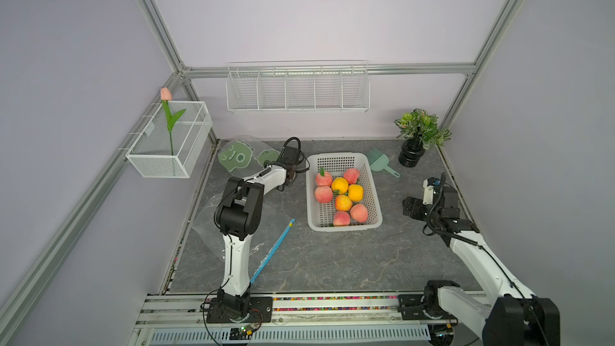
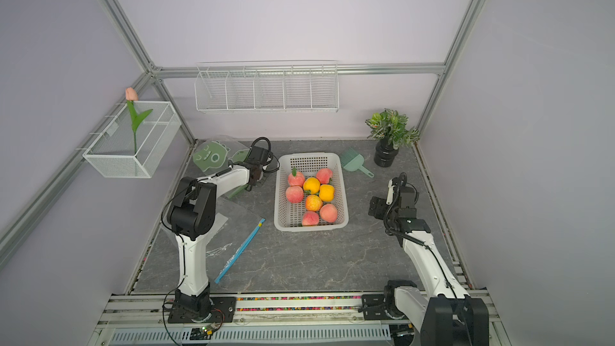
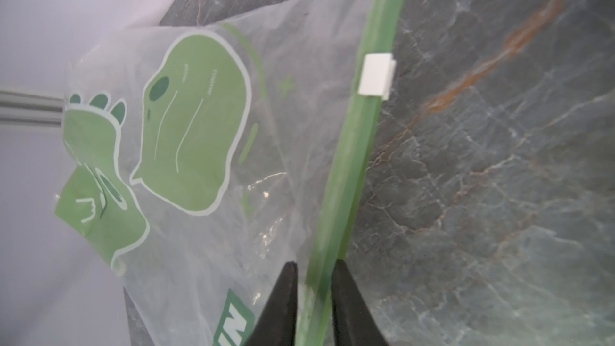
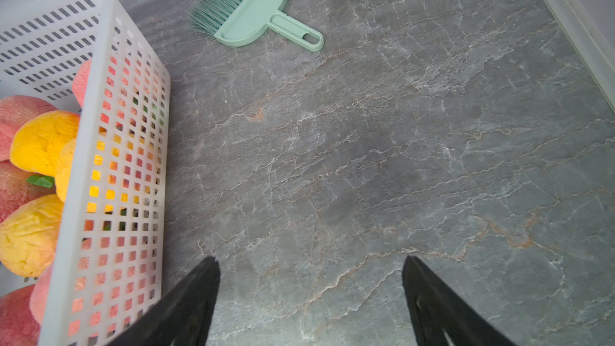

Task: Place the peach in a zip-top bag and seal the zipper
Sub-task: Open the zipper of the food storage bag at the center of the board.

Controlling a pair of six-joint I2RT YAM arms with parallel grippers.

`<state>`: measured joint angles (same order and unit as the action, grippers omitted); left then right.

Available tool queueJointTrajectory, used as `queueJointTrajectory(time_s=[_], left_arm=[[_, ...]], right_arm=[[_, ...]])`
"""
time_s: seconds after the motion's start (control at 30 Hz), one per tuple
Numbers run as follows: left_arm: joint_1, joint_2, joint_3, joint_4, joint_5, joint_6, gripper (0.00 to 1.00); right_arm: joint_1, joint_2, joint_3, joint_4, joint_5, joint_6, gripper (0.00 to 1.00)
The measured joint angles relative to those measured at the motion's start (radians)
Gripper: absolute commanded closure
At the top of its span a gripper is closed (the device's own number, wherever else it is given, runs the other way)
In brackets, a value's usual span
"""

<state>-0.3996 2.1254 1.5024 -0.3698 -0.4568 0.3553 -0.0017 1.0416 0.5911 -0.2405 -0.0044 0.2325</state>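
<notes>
From my desk: peaches (image 1: 323, 194) all sit in the white basket (image 1: 336, 155), pink ones mixed w/ yellow-orange fruit (image 1: 339, 185). None is in a bag.

L gripper (image 3: 314, 262) is just off the basket's left side, toward its far corner. In the left wrist view its two black fingers (image 3: 286, 294) stand narrow, one on each side of the green zipper strip (image 3: 359, 134) of the green-print bag (image 3: 199, 128). One finger looks to touch the strip, the other shows a sliver of clear film beside it. Can't tell if it's a firm pinch. White slider (image 3: 377, 76) sits further along the strip, apart from the fingers. The bag spreads left of the basket's far end, in both top views.

Second bag, clear w/ blue zipper (image 1: 273, 249), lies flat left of the basket's near end, partly under the L arm.

R gripper (image 4: 311, 261) hangs over bare tabletop (image 4: 366, 161) right of the basket, fingers spread wide, nothing btw them.

Green brush (image 4: 259, 14) lies by the basket's far right corner. Potted plant (image 1: 412, 154) stands right of that.
</notes>
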Motion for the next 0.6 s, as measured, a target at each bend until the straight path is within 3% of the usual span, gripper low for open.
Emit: queueJointTrajectory(time_s=[0.1, 0.43, 0.6], left_arm=[[0.000, 0.018, 0.014, 0.005, -0.013, 0.011, 0.99], [0.000, 0.034, 0.040, 0.024, -0.044, 0.014, 1.00], [0.000, -0.050, -0.001, 0.010, -0.033, -0.041, 1.00]], right_arm=[[0.002, 0.000, 0.000, -0.005, 0.000, 0.000, 0.11], [0.004, -0.021, 0.000, -0.020, 0.001, 0.000, 0.11], [0.006, -0.033, 0.002, -0.027, -0.007, 0.000, 0.11]])
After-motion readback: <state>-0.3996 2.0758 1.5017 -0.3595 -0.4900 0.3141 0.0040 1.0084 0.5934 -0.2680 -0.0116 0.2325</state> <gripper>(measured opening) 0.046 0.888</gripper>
